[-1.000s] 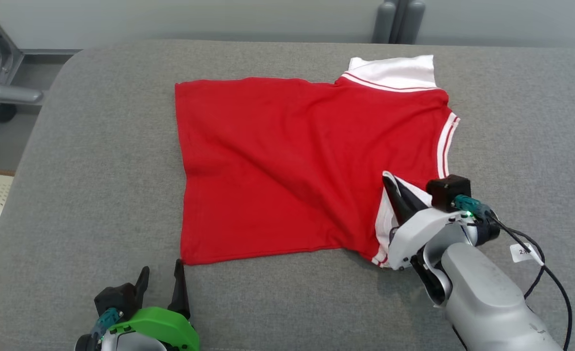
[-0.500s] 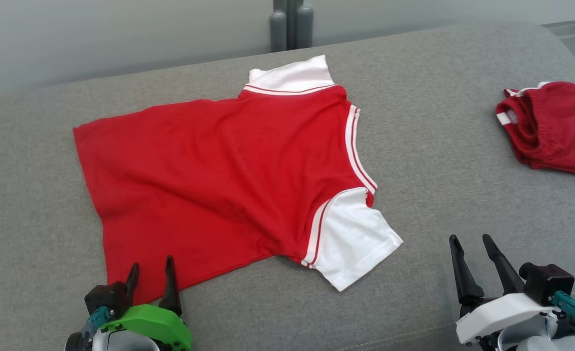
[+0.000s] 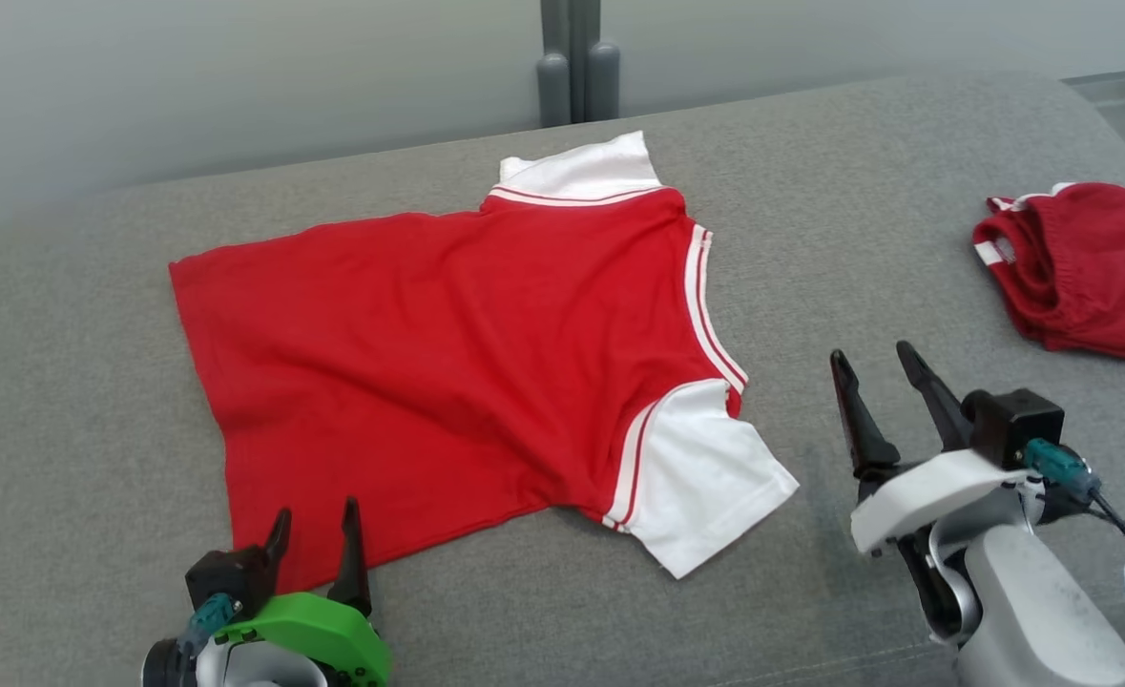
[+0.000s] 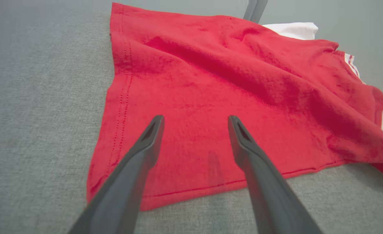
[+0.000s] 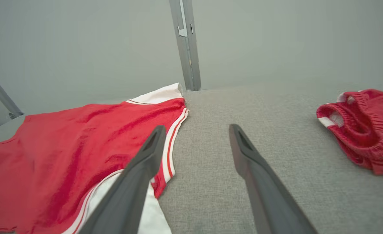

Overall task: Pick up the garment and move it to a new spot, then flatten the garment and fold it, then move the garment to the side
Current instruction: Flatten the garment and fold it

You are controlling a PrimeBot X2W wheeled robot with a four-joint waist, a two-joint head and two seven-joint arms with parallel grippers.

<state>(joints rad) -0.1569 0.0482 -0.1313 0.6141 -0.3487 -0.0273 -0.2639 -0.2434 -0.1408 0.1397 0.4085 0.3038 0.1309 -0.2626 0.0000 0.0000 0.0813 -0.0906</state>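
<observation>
Red white-sleeved fabric shirt (image 3: pixel 447 353) lies crosswise, hem (image 4: pixel 120 107) under the wide-open, empty left jaws, near sleeve (image 3: pixel 705 477) beside the open, empty right jaws.

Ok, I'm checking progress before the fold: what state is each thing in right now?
red shirt: laid out flat, wrinkled, unfolded.
red shorts: folded in a bundle on the right.
left gripper: jaws open, empty, at the shirt's hem.
right gripper: jaws open, empty, beside the white sleeve.
</observation>
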